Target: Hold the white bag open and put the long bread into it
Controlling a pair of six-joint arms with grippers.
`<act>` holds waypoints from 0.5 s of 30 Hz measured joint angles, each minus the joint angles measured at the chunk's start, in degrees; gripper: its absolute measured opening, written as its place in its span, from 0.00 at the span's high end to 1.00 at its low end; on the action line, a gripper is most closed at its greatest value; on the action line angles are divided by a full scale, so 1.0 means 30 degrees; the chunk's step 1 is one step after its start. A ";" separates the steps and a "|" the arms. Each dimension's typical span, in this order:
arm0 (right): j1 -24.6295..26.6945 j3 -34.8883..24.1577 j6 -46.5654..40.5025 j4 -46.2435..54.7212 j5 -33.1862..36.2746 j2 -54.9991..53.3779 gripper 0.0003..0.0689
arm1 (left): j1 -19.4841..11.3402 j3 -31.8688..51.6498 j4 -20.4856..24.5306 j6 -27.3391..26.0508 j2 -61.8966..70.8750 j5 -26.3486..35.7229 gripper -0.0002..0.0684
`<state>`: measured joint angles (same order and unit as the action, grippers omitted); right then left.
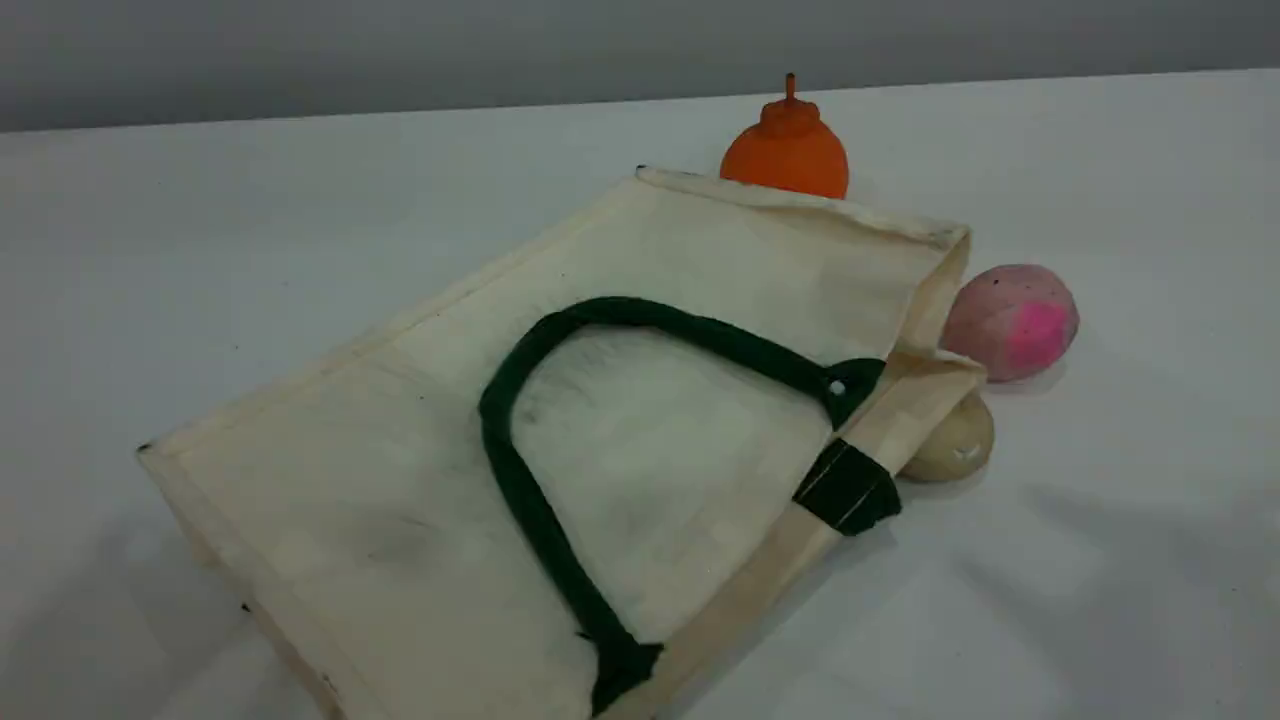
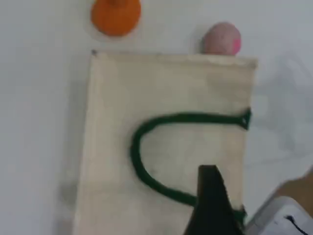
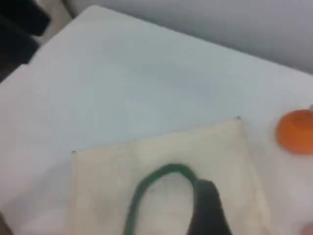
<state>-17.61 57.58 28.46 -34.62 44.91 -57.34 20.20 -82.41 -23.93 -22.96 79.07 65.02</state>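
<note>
The white bag (image 1: 420, 480) lies flat on the table, its mouth toward the right and one dark green handle (image 1: 498, 430) looped on top. At the mouth a pale beige rounded piece (image 1: 955, 442) peeks out, mostly hidden by the bag; I cannot tell whether it is the long bread. Neither arm shows in the scene view. My left gripper (image 2: 210, 171) is high up, well away from the handle (image 2: 134, 152). My right gripper (image 3: 205, 188) is high up too. Each wrist view shows a single dark fingertip with nothing on it.
An orange pumpkin-shaped toy (image 1: 788, 150) stands just behind the bag's far corner. A round pink bun (image 1: 1010, 320) sits right of the mouth, close to the beige piece. White tabletop (image 1: 1100, 600) lies in front and to the right.
</note>
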 joint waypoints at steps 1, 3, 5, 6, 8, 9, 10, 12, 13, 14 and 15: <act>0.0000 0.0000 -0.0468 0.0593 0.0220 0.0479 0.38 | 0.0000 0.0000 0.0000 0.0211 -0.0226 0.0308 0.37; 0.0000 0.0000 -0.1367 0.1600 0.0860 0.1367 0.38 | 0.0000 0.0000 0.0000 0.0326 -0.0696 0.0681 0.36; 0.0000 0.0000 -0.2135 0.2621 0.1492 0.2352 0.38 | 0.0000 0.0000 0.0000 0.0326 -0.1248 0.0729 0.36; 0.0000 0.0000 -0.2534 0.3053 0.1778 0.2847 0.38 | 0.0000 0.0000 0.0000 0.0326 -0.1538 0.0750 0.36; 0.0000 0.0000 -0.3241 0.4049 0.2146 0.3758 0.38 | 0.0000 0.0000 -0.0017 0.0326 -0.2080 0.0761 0.36; 0.0000 0.0000 -0.3676 0.4402 0.2258 0.4249 0.38 | 0.0000 0.0000 -0.0069 0.0367 -0.2397 0.0778 0.36; 0.0000 0.0000 -0.4098 0.4748 0.2416 0.4652 0.38 | 0.0000 0.0000 -0.0092 0.0491 -0.2665 0.0817 0.36; 0.0000 0.0000 -0.4828 0.5213 0.3110 0.5601 0.38 | 0.0000 0.0000 -0.0154 0.0665 -0.3321 0.1017 0.36; 0.0000 0.0000 -0.5189 0.5348 0.3470 0.6065 0.38 | 0.0000 0.0026 -0.0154 0.0737 -0.3613 0.1245 0.36; 0.0000 0.0000 -0.5435 0.5558 0.3820 0.6423 0.38 | 0.0000 0.0149 -0.0154 0.0763 -0.3986 0.1341 0.36; 0.0000 0.0000 -0.5700 0.5674 0.4125 0.6851 0.38 | 0.0000 0.0352 -0.0178 0.0763 -0.4413 0.1294 0.36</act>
<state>-17.61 57.58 11.36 -17.60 57.28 -36.79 20.20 -81.35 -24.46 -20.67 65.83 68.91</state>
